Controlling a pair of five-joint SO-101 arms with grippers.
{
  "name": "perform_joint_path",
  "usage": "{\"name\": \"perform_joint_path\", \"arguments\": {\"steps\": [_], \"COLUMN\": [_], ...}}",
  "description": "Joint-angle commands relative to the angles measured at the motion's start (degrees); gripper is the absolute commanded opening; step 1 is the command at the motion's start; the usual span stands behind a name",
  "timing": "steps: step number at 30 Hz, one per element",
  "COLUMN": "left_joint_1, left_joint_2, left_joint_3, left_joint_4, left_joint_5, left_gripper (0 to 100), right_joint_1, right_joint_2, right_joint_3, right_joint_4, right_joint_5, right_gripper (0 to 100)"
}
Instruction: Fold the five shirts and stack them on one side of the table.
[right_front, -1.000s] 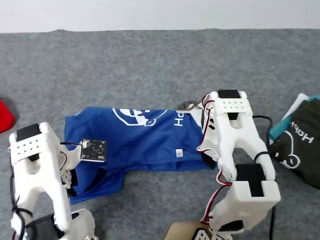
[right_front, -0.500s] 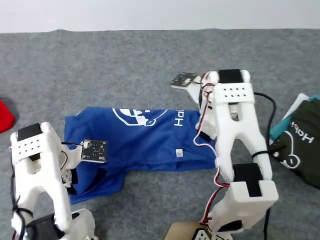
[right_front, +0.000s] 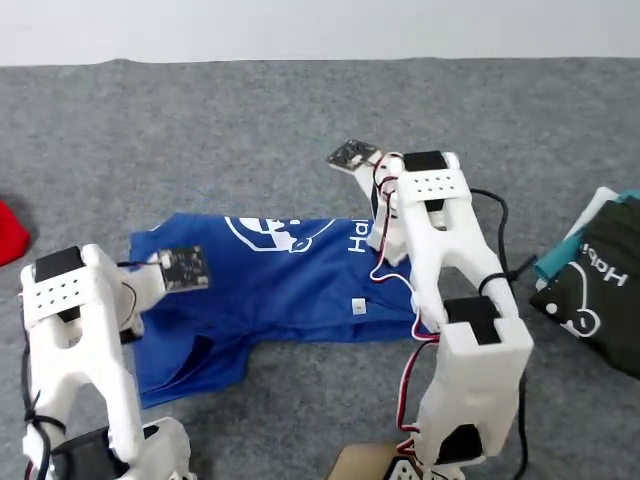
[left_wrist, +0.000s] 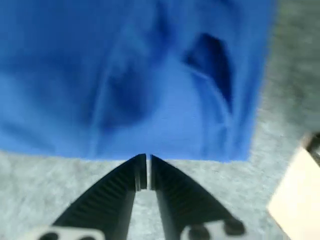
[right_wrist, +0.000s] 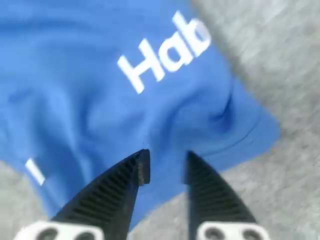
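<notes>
The left arm (right_front: 75, 330) stands at the near left. Its white upper link rises from the base and its forearm bends forward and down, with the left wrist board (right_front: 183, 268) facing up at a slight tilt. The left gripper (left_wrist: 143, 172) points downward, its black ribbed fingers (left_wrist: 107, 200) drawn all but together, with a thin slit between the tips. The right arm (right_front: 450, 270) stretches farther forward from its base at the near right, elbow raised. Its wrist is tipped over so that the right wrist board (right_front: 351, 156) leans off to the left. The right gripper (right_wrist: 166, 167) hangs with its jaws apart, by what looks like a modest gap, though the wrist view is blurred.
</notes>
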Motion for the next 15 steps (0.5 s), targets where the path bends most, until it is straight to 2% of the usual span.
{"name": "perform_joint_path", "arguments": {"steps": [1, 8, 11, 15], "left_joint_1": [0.6, 3.1, 3.6, 3.7], "left_joint_2": [-1.8, -1.2, -1.2, -1.2], "left_joint_3": [-0.6, 1.4, 5.1, 10.6], "left_joint_4": [-7.0, -24.4, -31.1, -36.3], "left_joint_5": [8.9, 35.4, 40.8, 41.4], "left_gripper": [0, 0, 0, 0], "right_joint_1": [-0.4, 0.6, 2.0, 4.0], "right_joint_2": [-0.6, 4.8, 6.5, 7.2], "right_joint_3": [-2.9, -3.0, -3.0, -3.0], "right_joint_4": [-5.5, -11.7, -13.2, -14.7], "right_joint_5": [-1.8, -1.7, -1.8, -1.8], "right_gripper": [6.7, 1.8, 1.4, 1.4]}}
